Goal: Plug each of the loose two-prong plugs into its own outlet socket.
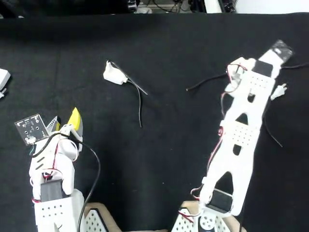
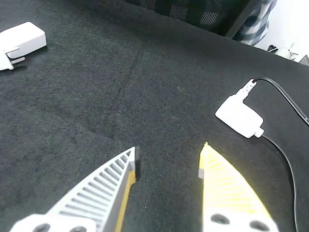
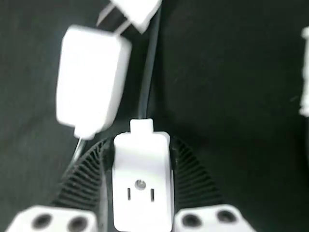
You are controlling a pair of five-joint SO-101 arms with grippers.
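The table [image 1: 169, 154] is covered in matte black felt. The left gripper [image 2: 169, 151], lower left in the high view, is partly open, its ribbed fingers [image 2: 227, 183] white and yellow. The right gripper [image 3: 141, 145] clamps a smooth white rectangular outlet socket [image 3: 141, 188], and 1 two-prong plug [image 1: 279, 91] lies upper right beside that arm.

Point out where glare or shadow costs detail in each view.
High view: the outstretched arm burns white against the black cloth, which swallows shadows. Left wrist view: light is even; the white adapter shows flat faces, barely any shadow. Right wrist view: the outlet socket in the right gripper glares, its edges washed out.
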